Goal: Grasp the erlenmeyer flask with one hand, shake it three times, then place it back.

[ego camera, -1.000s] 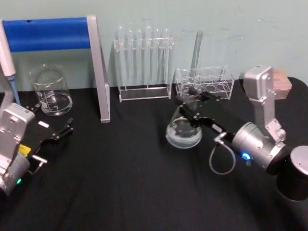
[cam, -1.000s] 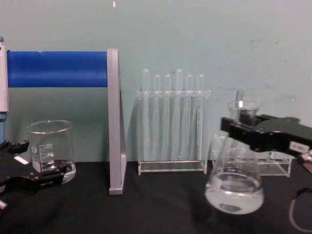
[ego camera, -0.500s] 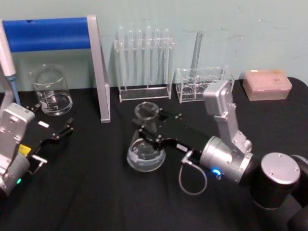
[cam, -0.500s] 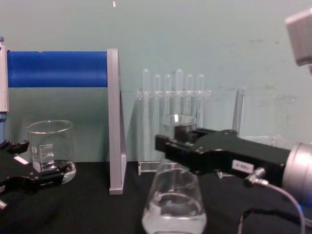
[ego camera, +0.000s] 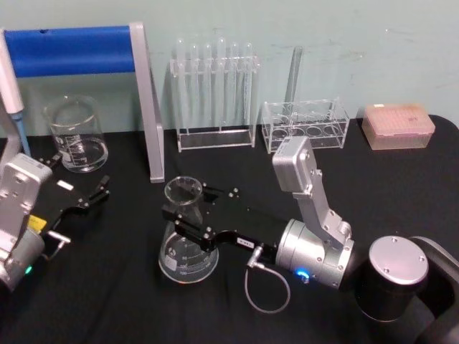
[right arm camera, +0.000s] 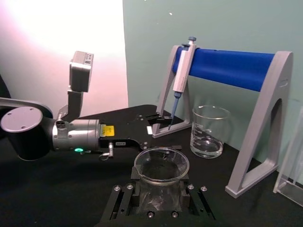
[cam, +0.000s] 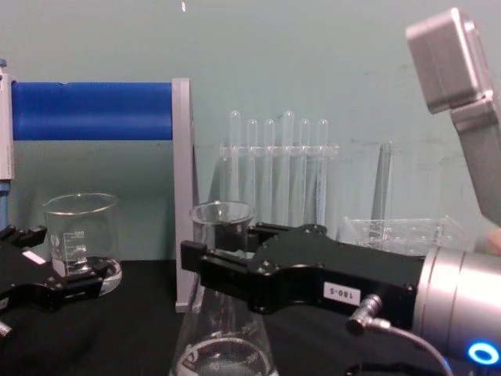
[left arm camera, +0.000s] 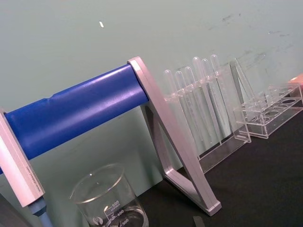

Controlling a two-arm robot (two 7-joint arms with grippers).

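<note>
Black table (ego camera: pixel 107 301): beaker (ego camera: pixel 74 136), pipette stand (ego camera: pixel 147 107), tube rack (ego camera: pixel 214 100)

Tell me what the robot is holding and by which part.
The right gripper holds the erlenmeyer flask by its neck, under the rim. The left gripper, beside the beaker, holds nothing.

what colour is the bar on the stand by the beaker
The bar is bright blue; the head view shows it best.
</note>
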